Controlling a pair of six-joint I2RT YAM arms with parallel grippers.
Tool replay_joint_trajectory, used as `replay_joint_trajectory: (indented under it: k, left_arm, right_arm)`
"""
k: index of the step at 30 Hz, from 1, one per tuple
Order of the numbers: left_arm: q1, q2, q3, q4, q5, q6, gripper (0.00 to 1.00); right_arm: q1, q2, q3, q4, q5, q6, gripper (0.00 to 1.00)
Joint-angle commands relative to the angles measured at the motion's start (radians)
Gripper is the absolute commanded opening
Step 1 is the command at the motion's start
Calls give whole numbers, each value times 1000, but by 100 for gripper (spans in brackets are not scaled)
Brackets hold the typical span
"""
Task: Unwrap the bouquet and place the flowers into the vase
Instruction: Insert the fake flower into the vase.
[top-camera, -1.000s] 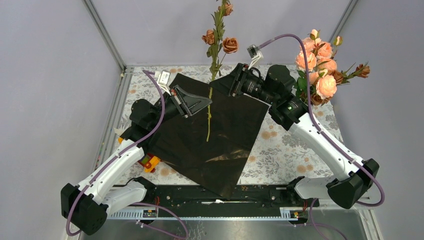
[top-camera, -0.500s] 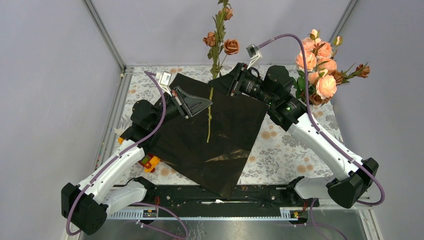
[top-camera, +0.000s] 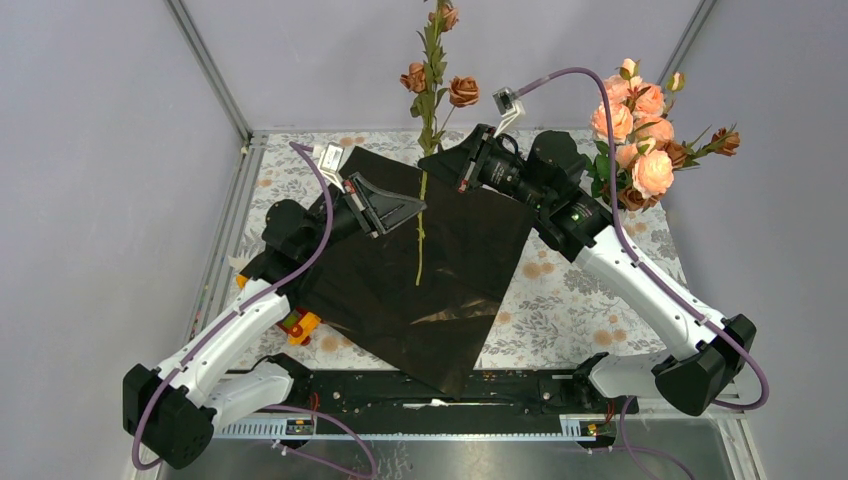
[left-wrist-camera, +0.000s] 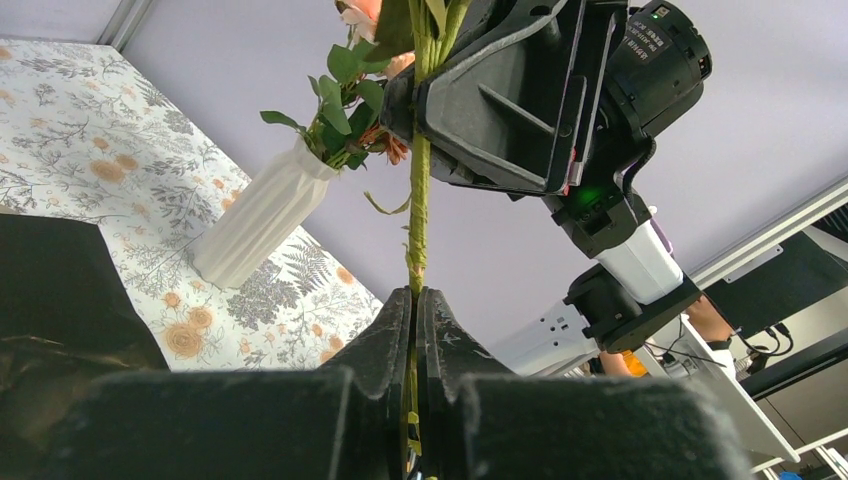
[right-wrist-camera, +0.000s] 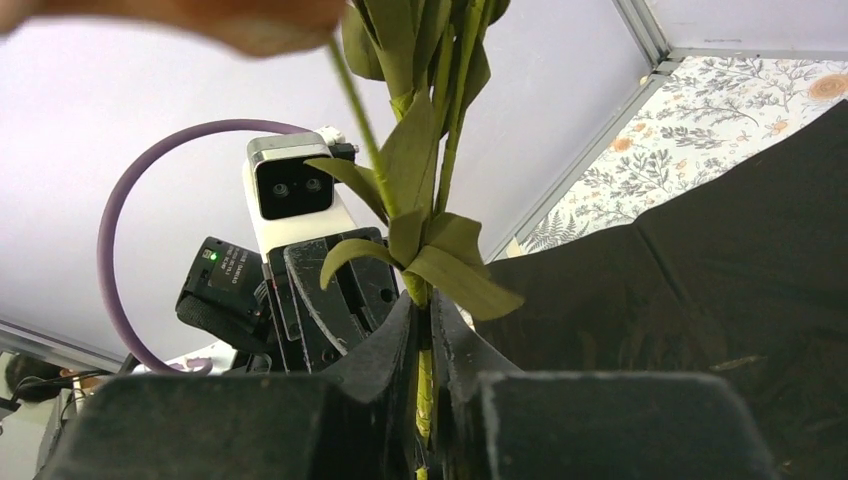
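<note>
Table (top-camera: 570, 300): floral cloth, both arms mounted at near edge.

Black wrapping paper (top-camera: 440, 270): unwrapped, lies open and flat across table centre. One corner overhangs the near edge. No flowers in it.

Left arm: reaches in from near-left. Left gripper (top-camera: 418, 205) over the paper's far half, fingers pressed together on a single flower stem (top-camera: 418, 245). Left wrist view confirms: left gripper (left-wrist-camera: 415, 300) has the stem (left-wrist-camera: 417, 210) pinched between its pads, no gap visible.

Right arm: reaches in from near-right. Right gripper (top-camera: 430, 162) clamped on the same stem, further up than the left; right wrist view shows fingers tight either side of it, just below a cluster of leaves (right-wrist-camera: 430, 250).

Flowers in vase (top-camera: 640, 140): peach-pink roses w/ leaves, far-right corner of table, behind right arm.

Vase (left-wrist-camera: 262, 212): white, ribbed, stands on the cloth.

Held stem: approx. upright, brownish blooms (top-camera: 462, 90) at top, lower end over the paper; contact w/ paper cannot tell.

Toy-block car (top-camera: 298, 322): at paper's left edge, by left arm.
</note>
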Motion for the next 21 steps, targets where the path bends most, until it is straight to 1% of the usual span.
replay_joint_trajectory:
  k: [1, 2, 9, 10, 13, 15, 18, 19, 21]
  left_arm:
    - [-9, 9, 25, 59, 11, 2, 0]
    - [-10, 11, 26, 58, 11, 2, 0]
    - [-11, 23, 33, 39, 10, 14, 0]
    - [-11, 23, 38, 19, 7, 26, 4]
    - [-10, 20, 61, -50, -1, 77, 33]
    - [-11, 12, 80, -106, -16, 125, 54]
    - [-7, -7, 98, -209, -44, 214, 83]
    - [-3, -14, 103, -243, -49, 239, 90]
    - [26, -21, 109, -290, -31, 262, 97]
  right_arm:
    - [13, -10, 21, 49, 28, -23, 2]
    - [12, -13, 18, 49, 31, -26, 0]
    - [13, -37, -6, 56, 48, -50, 0]
    - [16, -43, -9, 56, 52, -58, 0]
    - [22, -63, -11, 26, 76, -106, 0]
    - [31, -85, -11, -9, 101, -156, 0]
    - [44, -133, -9, -89, 139, -281, 0]
    - [46, -149, -10, -112, 147, -330, 0]
    - [47, -185, -11, -192, 189, -424, 0]
